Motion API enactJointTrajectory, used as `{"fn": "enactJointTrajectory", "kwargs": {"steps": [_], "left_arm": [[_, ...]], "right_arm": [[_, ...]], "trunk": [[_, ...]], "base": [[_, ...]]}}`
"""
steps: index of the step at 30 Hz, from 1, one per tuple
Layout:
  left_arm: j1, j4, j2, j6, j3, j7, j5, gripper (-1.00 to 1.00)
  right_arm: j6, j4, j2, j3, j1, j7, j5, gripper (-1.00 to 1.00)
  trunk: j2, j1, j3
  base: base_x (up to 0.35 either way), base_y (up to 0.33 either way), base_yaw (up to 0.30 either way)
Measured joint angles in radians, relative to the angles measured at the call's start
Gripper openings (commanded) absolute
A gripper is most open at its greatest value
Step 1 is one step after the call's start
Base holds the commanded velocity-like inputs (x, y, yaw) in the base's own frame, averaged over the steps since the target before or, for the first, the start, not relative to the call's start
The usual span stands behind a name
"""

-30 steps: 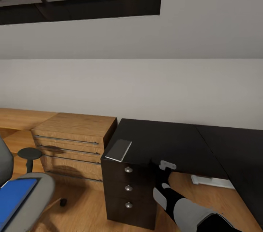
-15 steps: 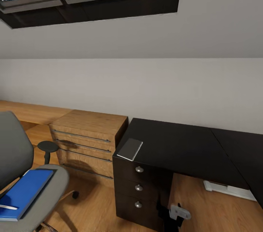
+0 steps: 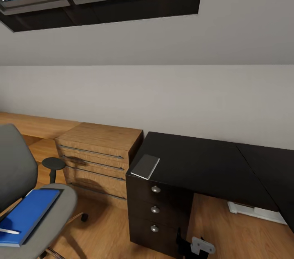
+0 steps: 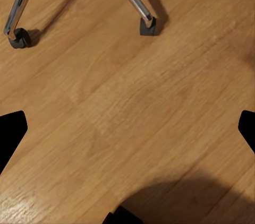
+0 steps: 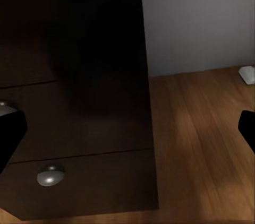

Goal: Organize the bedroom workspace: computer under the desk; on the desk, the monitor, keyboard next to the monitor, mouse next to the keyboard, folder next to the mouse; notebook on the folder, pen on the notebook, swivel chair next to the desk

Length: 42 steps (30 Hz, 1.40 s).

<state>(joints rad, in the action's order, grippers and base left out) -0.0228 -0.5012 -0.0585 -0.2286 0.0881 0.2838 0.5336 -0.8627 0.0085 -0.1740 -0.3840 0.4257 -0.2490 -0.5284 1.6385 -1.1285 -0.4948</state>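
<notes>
Right tool below the desk drawers: black body carrying a pale grey plate with two dark holes. Both wrist views: black finger tips, wedge-shaped, at frame edges.

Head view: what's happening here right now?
Nothing is being handled. The flat bright-blue folder lies on the seat of the grey-upholstered swivel chair, with a thin white pen on it. A small grey notebook sits on the corner of the glossy black desk. The right end effector hangs low by the drawer unit; both end effectors are open, holding nothing.
</notes>
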Motion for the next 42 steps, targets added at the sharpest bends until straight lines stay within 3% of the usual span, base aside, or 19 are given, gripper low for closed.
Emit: {"fn": "enactJointTrajectory", "kwargs": {"steps": [16,27,28,35,39,42], "left_arm": [[0.000,0.006,-0.001,0.001,-0.001,-0.001,0.003,1.00],[0.000,0.153,0.007,-0.004,0.011,-0.001,-0.006,1.00],[0.000,0.208,-0.003,-0.057,0.005,-0.002,-0.004,1.00],[0.000,0.286,-0.006,-0.247,0.009,-0.004,-0.003,1.00],[0.000,0.311,-0.005,-0.307,0.011,-0.004,-0.004,1.00],[0.000,0.321,-0.003,-0.329,0.010,-0.004,-0.002,1.00]], "right_arm": [[0.003,0.000,0.000,-0.001,0.000,0.002,0.002,1.00],[0.001,-0.001,0.000,0.000,0.000,0.002,0.001,1.00],[-0.002,-0.001,0.000,-0.001,0.000,0.001,0.002,1.00],[-0.008,0.001,0.000,-0.003,0.000,-0.003,0.004,1.00],[-0.008,0.001,0.000,-0.002,0.000,-0.002,0.006,1.00],[-0.008,0.003,0.000,-0.003,0.000,-0.004,0.055,1.00]], "trunk": [[0.000,0.000,-0.009],[0.000,0.000,-0.024],[0.000,0.000,-0.025],[0.000,0.000,-0.035],[0.000,0.000,-0.040],[0.000,0.000,-0.044]], "base": [[-0.130,0.111,0.178],[-0.004,0.004,0.149],[0.000,0.000,0.146],[0.000,0.000,0.146],[0.000,0.000,0.149],[0.000,0.000,0.155]]}}
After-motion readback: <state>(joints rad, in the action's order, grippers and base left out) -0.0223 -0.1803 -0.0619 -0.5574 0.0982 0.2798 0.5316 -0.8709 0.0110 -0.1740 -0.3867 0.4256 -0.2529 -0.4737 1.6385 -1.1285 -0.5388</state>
